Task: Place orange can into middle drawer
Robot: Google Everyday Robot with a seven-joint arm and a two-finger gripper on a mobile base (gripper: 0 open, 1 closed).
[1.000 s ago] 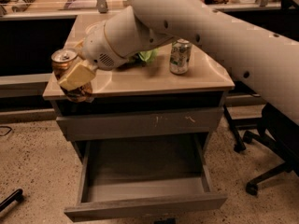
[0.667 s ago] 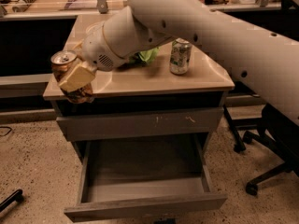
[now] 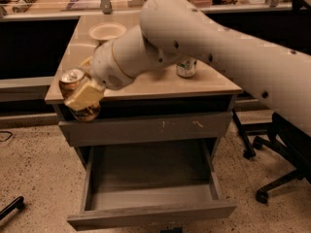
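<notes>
My gripper (image 3: 81,97) is at the left front corner of the cabinet top, shut on the orange can (image 3: 73,80). The can is tilted, its silver top rim facing up-left, and it hangs just past the counter's front edge. The middle drawer (image 3: 150,205) is pulled open below; its grey floor and walls are bare. The can is above and left of the drawer's left wall. The large white arm crosses the view from upper right.
A green-and-white silver can (image 3: 186,67) stands on the beige cabinet top (image 3: 160,86), partly behind the arm. A white bowl (image 3: 107,31) sits farther back. The scratched top drawer front (image 3: 146,127) is closed. Office chair legs (image 3: 272,183) stand at right.
The gripper with the orange can has moved forward and down, from over the counter's left corner to just past its front edge.
</notes>
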